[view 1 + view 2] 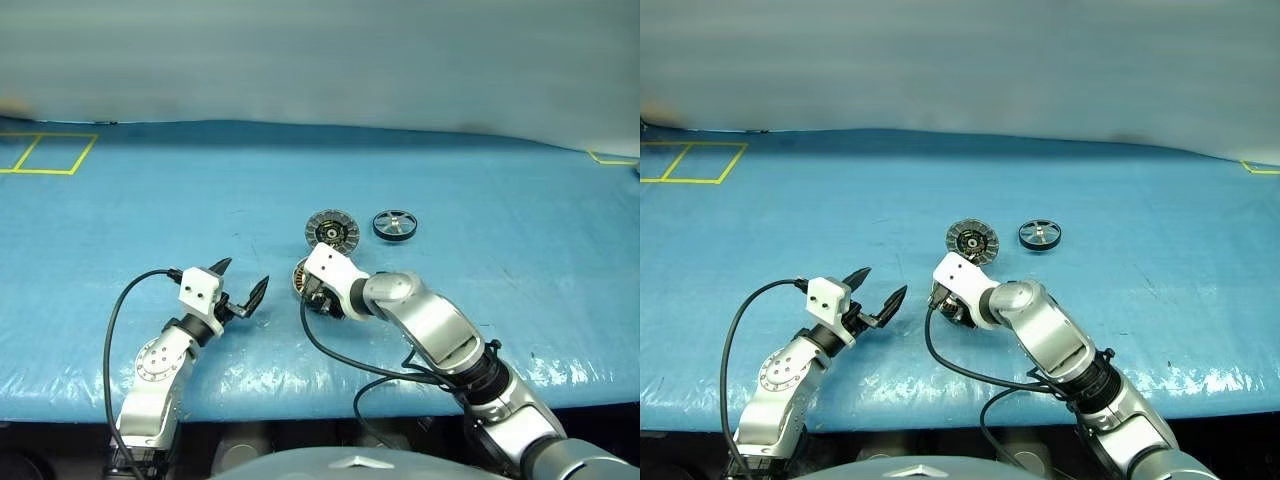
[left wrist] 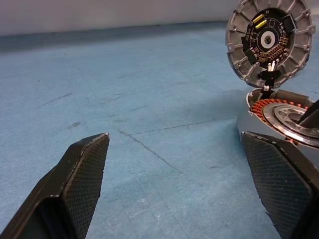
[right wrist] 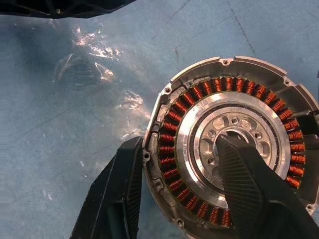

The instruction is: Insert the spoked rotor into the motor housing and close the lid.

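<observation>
Copper windings are what we're straddling: our right gripper [image 3: 179,194] has one finger outside the motor housing [image 3: 229,144] wall and one inside on the hub, clamped on that edge, wrist tipped steeply down. The lid [image 1: 331,231] stands open just behind it. The spoked rotor [image 1: 396,224] lies flat on the blue sheet [image 1: 150,200], beyond and to the right, so we'd say the right arm is nearer it, but it's busy. Our left gripper [image 1: 240,285] hovers level, jaws wide apart, empty, left of the housing.
</observation>
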You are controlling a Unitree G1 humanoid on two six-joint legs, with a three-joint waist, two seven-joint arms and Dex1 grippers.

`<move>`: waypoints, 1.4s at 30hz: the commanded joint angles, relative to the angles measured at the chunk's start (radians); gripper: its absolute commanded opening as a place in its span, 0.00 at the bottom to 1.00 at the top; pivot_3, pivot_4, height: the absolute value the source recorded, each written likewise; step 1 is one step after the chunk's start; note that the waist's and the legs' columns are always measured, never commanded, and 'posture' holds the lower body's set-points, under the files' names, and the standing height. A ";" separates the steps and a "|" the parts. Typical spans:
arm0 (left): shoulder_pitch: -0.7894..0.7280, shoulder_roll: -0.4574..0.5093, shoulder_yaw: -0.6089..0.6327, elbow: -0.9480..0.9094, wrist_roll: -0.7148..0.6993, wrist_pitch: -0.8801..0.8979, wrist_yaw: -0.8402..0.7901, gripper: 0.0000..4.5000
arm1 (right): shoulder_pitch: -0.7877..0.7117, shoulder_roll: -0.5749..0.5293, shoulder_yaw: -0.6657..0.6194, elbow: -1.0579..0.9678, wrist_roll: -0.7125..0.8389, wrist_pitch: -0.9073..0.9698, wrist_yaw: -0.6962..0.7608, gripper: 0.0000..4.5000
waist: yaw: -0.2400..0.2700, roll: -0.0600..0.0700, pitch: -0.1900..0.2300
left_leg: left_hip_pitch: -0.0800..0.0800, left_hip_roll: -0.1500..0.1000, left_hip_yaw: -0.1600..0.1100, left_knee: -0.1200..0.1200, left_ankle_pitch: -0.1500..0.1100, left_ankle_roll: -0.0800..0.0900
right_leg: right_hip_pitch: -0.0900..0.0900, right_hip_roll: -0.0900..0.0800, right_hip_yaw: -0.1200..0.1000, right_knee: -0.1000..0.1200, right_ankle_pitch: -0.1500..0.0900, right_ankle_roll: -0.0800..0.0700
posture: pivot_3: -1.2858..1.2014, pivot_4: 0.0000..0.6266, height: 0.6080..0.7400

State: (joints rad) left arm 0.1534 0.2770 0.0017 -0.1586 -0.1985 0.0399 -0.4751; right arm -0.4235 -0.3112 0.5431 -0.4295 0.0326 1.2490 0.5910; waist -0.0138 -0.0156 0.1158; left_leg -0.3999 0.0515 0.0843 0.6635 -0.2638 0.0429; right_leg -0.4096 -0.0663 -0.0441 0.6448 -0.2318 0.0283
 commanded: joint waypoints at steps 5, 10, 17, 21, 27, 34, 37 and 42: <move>-0.015 -0.002 -0.004 -0.025 -0.001 -0.003 0.005 1.00 | 0.051 0.020 0.079 -0.033 0.072 0.099 -0.028 0.42 | -0.001 0.000 0.000 | 0.000 0.000 0.000 -0.001 0.000 0.000 | -0.001 -0.001 -0.001 0.000 0.000 -0.001 | 0.52 0.24 1.00; -0.012 -0.003 -0.004 -0.024 -0.001 -0.003 0.007 1.00 | 0.018 0.069 0.039 -0.091 0.079 0.154 -0.082 0.64 | -0.003 0.001 0.001 | -0.001 0.000 0.000 -0.003 0.000 -0.001 | -0.002 -0.001 0.000 -0.001 -0.001 -0.001 | 0.52 0.24 1.00; -0.009 -0.005 -0.008 -0.025 -0.003 -0.003 0.008 1.00 | -0.065 0.128 -0.054 -0.228 0.125 0.312 -0.139 0.92 | -0.006 0.003 0.005 | -0.006 0.000 0.000 -0.001 0.000 -0.001 | -0.005 -0.001 -0.001 0.000 -0.001 -0.001 | 0.52 0.24 1.00; -0.012 -0.003 -0.009 -0.020 -0.005 -0.004 0.007 1.00 | -0.074 0.112 -0.128 -0.329 0.173 0.357 -0.138 0.92 | -0.005 0.003 0.006 | -0.014 -0.001 -0.001 0.000 0.000 -0.001 | -0.008 0.003 -0.001 -0.001 0.003 0.004 | 0.52 0.24 1.00; -0.016 -0.001 -0.010 -0.016 -0.006 -0.005 0.004 1.00 | 0.047 0.046 -0.243 -0.398 0.237 0.172 -0.110 0.92 | -0.002 0.004 0.009 | -0.015 -0.002 -0.003 -0.001 0.000 0.000 | -0.007 0.003 -0.003 -0.002 0.001 0.003 | 0.52 0.24 1.00; -0.016 0.008 -0.004 -0.016 -0.009 0.000 -0.006 1.00 | 0.360 -0.136 -0.446 -0.422 0.220 -0.277 -0.063 0.92 | 0.003 0.003 0.011 | -0.014 -0.005 -0.004 -0.001 -0.001 0.000 | -0.006 0.003 -0.001 -0.002 0.000 0.007 | 0.52 0.24 1.00; -0.015 0.012 -0.002 -0.016 -0.010 0.001 -0.013 1.00 | 0.475 -0.110 -0.535 -0.359 0.203 -0.423 -0.108 0.92 | 0.002 0.003 0.011 | -0.013 -0.005 -0.005 -0.001 -0.001 0.000 | -0.005 0.004 0.000 -0.002 0.000 0.008 | 0.52 0.24 1.00; -0.021 0.016 -0.005 -0.014 -0.011 0.006 -0.020 1.00 | 0.533 -0.067 -0.631 -0.283 0.221 -0.393 -0.176 0.92 | 0.003 0.003 0.011 | -0.012 -0.004 -0.004 0.001 0.000 0.000 | -0.004 0.005 0.002 -0.001 0.000 0.008 | 0.52 0.24 1.00</move>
State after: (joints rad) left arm 0.1391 0.2857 -0.0081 -0.1561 -0.1994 0.0489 -0.4886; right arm 0.1108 -0.3810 -0.0525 -0.7071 0.2458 0.8425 0.4394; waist -0.0112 -0.0126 0.1272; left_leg -0.4122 0.0473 0.0801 0.6647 -0.2636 0.0427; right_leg -0.4138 -0.0612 -0.0423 0.6437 -0.2322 0.0363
